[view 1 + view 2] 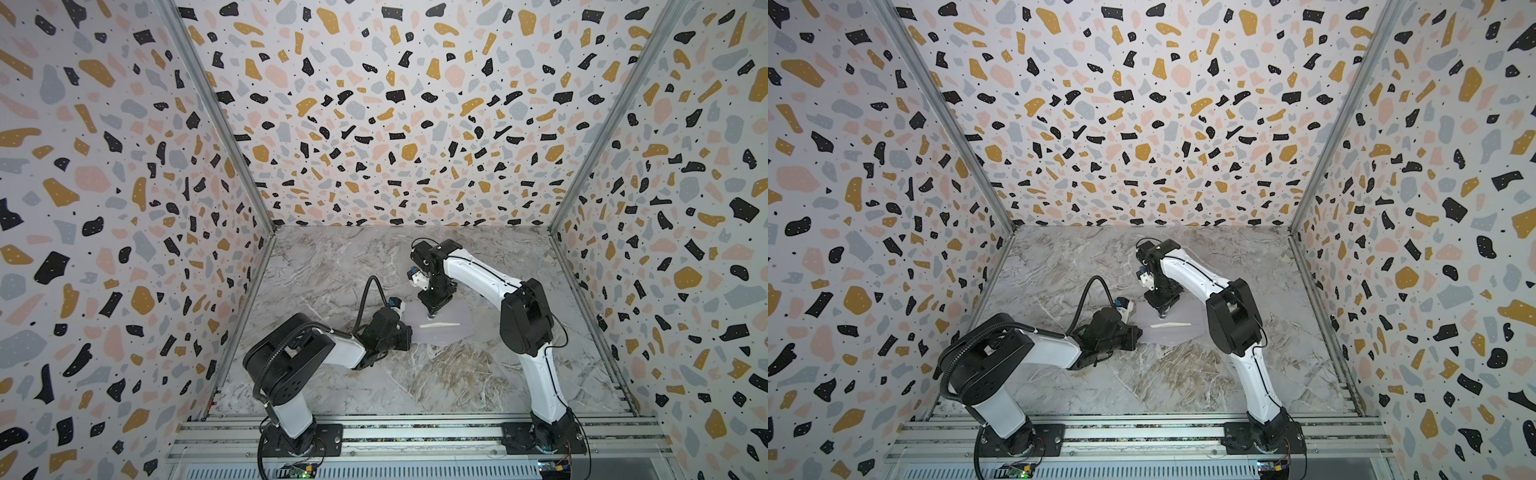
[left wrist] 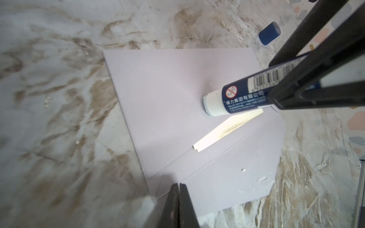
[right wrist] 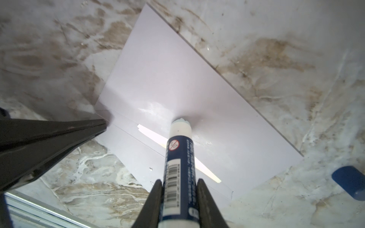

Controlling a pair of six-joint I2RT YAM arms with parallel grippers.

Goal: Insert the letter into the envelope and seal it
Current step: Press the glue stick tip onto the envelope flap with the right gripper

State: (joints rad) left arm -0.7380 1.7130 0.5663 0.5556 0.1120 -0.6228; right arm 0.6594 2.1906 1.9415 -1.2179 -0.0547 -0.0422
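**Top view:** envelope (image 1: 455, 334) flat mid-worktop (image 1: 332, 270), flap open toward 6 o'clock. Letter (image 1: 440, 325) inside, pale sliver showing at mouth. Left claw (image 1: 409, 332) at envelope's 9 o'clock edge, right claw (image 1: 432, 315) toward 12 o'clock.

**Left wrist:** left claw (image 2: 179, 186) closed, empty, tips at flap corner, apparently pinning. Risk: pin slips, so envelope (image 2: 167, 88) drags under stick.

**Right wrist:** right claw (image 3: 178, 182) clamps glue stick (image 3: 180, 146), tip pressed on envelope body beside mouth. Risk: glue smears onto protruding letter (image 3: 150, 134), bonding it to flap. Cap (image 3: 349, 182) off, well apart.
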